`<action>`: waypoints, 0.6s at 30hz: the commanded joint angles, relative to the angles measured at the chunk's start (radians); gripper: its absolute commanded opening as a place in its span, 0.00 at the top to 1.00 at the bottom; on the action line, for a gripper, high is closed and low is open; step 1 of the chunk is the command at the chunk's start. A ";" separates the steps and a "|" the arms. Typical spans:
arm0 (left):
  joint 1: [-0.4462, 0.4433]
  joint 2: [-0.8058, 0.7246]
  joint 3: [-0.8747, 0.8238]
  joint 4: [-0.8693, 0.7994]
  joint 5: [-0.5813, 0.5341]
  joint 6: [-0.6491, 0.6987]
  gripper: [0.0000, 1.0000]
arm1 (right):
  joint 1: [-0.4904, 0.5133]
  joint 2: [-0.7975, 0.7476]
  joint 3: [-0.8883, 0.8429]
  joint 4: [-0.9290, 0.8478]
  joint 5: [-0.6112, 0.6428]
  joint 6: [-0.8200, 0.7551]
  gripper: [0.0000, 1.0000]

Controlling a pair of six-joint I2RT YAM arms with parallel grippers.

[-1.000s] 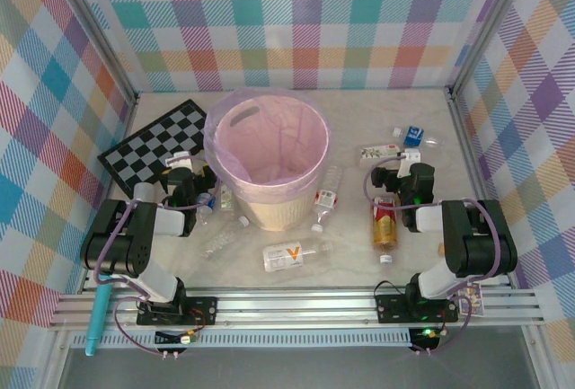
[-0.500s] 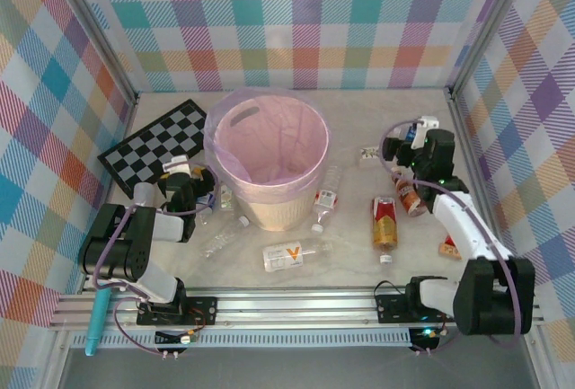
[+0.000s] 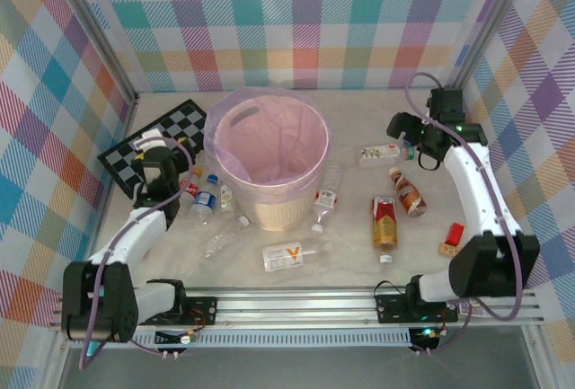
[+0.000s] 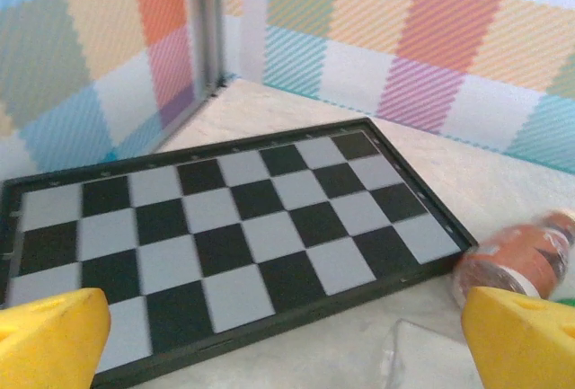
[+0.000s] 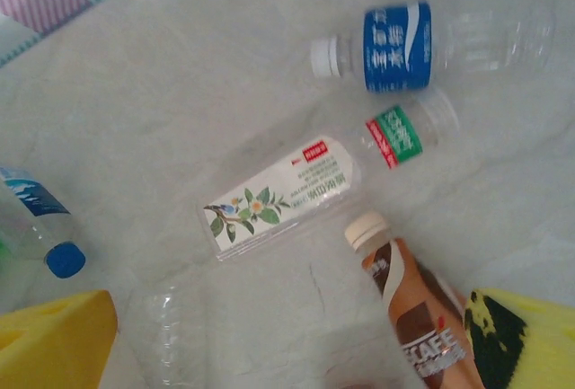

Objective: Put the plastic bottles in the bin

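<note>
Plastic bottles (image 3: 289,255) lie scattered on the bench (image 3: 350,259) around the bin (image 3: 269,212), none held. My left hand (image 4: 287,335) is spread wide, facing the chessboard (image 4: 225,218); my right hand (image 5: 292,335), spread too, hovers over a coffee bottle (image 5: 422,326) and a blue-label bottle (image 5: 395,34).
</note>
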 commanded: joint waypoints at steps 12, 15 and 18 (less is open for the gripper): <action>0.045 -0.021 0.750 -1.057 0.376 -0.199 0.08 | -0.071 0.258 0.125 -0.170 -0.031 0.374 0.11; 0.008 0.018 0.875 -1.108 0.578 -0.231 0.08 | -0.063 0.259 0.122 -0.245 0.059 0.195 0.08; -0.070 0.067 0.960 -1.161 0.652 -0.236 0.10 | -0.061 0.254 0.072 -0.290 0.048 0.012 0.04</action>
